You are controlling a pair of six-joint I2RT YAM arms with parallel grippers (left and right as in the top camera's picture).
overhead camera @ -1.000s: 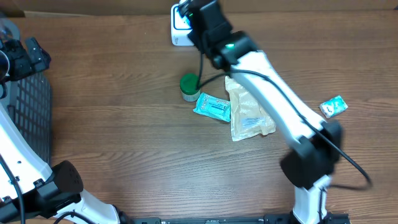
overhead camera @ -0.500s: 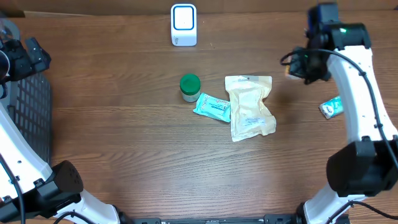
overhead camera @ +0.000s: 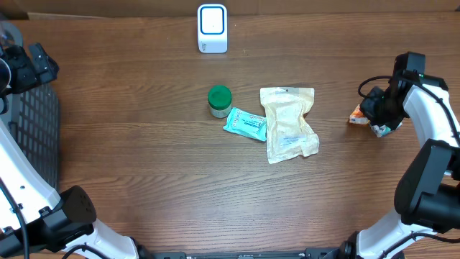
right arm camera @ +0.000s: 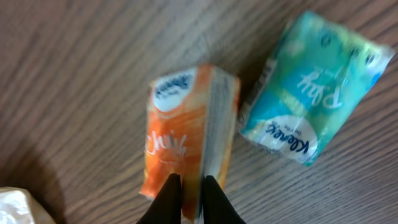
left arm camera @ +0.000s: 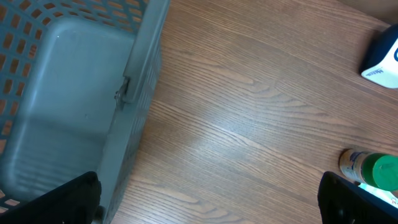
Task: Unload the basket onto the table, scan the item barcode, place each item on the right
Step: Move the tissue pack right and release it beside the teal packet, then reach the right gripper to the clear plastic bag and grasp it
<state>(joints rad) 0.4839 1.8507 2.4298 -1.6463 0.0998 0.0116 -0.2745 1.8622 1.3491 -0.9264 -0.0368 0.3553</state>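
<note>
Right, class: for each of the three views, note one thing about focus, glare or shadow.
Overhead: sharp and evenly lit, with only faint shadows around the beige pouch. Left wrist: a pale sheen streaks the table, and the basket looks soft up close. Right wrist: the orange tissue pack and teal tissue pack are slightly blurred.

Mock shop checkout bench: wooden table (overhead camera: 144, 180), barcode scanner (overhead camera: 212, 29), mesh basket (overhead camera: 36, 133), small retail packets (overhead camera: 245, 124).
</note>
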